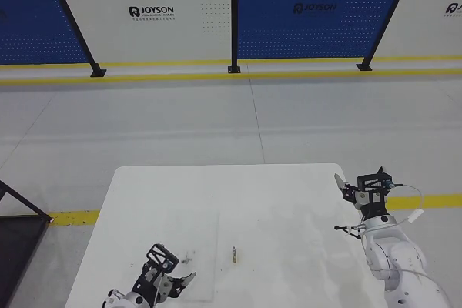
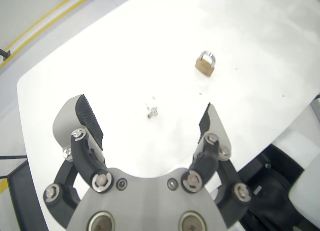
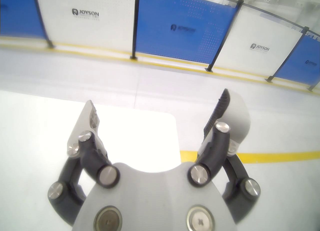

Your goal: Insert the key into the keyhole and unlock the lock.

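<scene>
On the table [image 2: 250,16], the thin, slippery key [image 2: 152,112] is judged best pinched at its head; left gripper [image 2: 145,103] and right gripper [image 3: 157,99] are seen open.

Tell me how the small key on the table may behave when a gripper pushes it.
The key lies flat on the smooth table, so it would probably slide, not roll. It looks thin, stiff metal, likely light and hard to pinch from above.

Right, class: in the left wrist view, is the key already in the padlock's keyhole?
No, the key lies loose on the table, well apart from the padlock.
</scene>
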### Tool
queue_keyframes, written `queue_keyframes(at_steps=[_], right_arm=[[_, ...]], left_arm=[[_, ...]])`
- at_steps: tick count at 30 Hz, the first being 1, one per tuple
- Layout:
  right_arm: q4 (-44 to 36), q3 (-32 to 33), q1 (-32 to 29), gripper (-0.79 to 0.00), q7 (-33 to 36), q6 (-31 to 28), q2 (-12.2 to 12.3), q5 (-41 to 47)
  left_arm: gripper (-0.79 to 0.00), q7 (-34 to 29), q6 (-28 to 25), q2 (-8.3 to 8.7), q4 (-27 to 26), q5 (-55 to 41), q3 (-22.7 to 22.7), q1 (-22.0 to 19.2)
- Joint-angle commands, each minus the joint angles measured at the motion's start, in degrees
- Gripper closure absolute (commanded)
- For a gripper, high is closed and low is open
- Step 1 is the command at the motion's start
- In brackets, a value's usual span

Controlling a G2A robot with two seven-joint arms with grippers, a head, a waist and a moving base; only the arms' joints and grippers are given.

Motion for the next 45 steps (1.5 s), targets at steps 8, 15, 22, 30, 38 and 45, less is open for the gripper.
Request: queue_keyframes(at_steps=[8, 15, 22, 30, 38, 45], right_arm=[[0.0, 0.0, 0.0, -0.785, 0.0, 0.0, 0.0, 0.0], [0.0, 0.0, 0.0, -0.785, 0.0, 0.0, 0.0, 0.0], [0.0, 0.0, 0.0, -0.785, 0.0, 0.0, 0.0, 0.0], [0.0, 0.0, 0.0, -0.785, 0.0, 0.0, 0.0, 0.0], [0.0, 0.0, 0.0, -0.785, 0.0, 0.0, 0.0, 0.0], [0.0, 0.0, 0.0, -0.785, 0.0, 0.0, 0.0, 0.0]], left_arm=[[-0.671, -5.1, 6.7, -0.84, 7.7, 4.2, 7.4, -7.1], [-0.434, -6.8, 8.9, -1.28, 11.6, 7.1, 10.8, -10.8], [-0.363, -7.8, 10.3, -1.57, 13.9, 8.0, 12.4, -12.8], [-0.336, -8.3, 11.7, -1.88, 16.3, 8.9, 13.9, -15.0], [-0.305, -8.2, 12.9, -2.04, 17.0, 9.7, 14.5, -15.6], [-0.185, -8.1, 12.9, -2.09, 17.5, 9.5, 14.5, -16.1]])
